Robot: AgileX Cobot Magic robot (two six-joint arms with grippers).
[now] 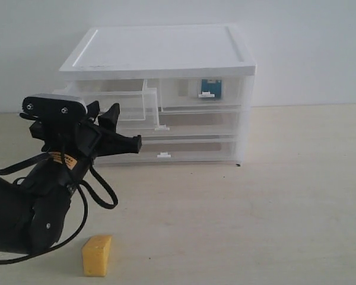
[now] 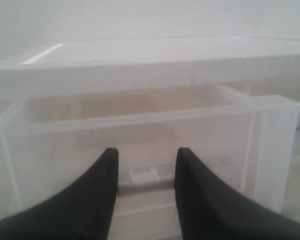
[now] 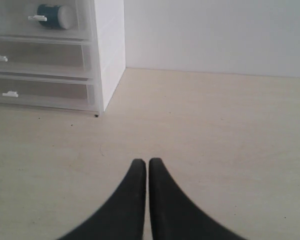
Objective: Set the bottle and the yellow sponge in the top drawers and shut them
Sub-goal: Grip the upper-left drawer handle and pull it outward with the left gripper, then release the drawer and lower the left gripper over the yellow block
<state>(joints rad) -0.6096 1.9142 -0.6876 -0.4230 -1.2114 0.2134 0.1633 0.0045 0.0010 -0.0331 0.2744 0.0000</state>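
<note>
Sponge [image 1: 97, 255] first. In the exterior view it sits on the worktop [image 1: 273, 202] near the front, well apart from the cabinet [image 1: 160, 50] and not in a drawer yet. The bottle [image 1: 209, 89] is inside the right drawer [image 1: 231, 92], which is pushed shut, and its teal label shows through the clear front. The left drawer [image 1: 130, 104] is pulled out a good way. The left pincer [image 1: 124, 126] hangs just in front of that open drawer with its fingers closed on the drawer's handle.

Left wrist view: the left pincer [image 2: 146, 167] is partly closed, with a clear gap between the black fingers [image 2: 102, 200], and it grips the left drawer's handle. Straight ahead is the left drawer [image 2: 140, 130], open, all cloudy plastic. The cabinet [image 2: 140, 52] top runs above it. A small white handle [image 2: 144, 175] shows in the gap between the fingers, and it belongs to that open drawer.

Right wrist view: the right pincer [image 3: 147, 172] is clenched, both fingers pressed together with nothing between them. It hovers over the worktop [image 3: 215, 125], off to the side of the cabinet [image 3: 109, 50]. The bottle [image 3: 55, 15] lies on its side in the closed right drawer [image 3: 10, 27], and its white cap and teal label are easy to see. The two wide drawers [image 3: 40, 57] under it are shut too.
</note>
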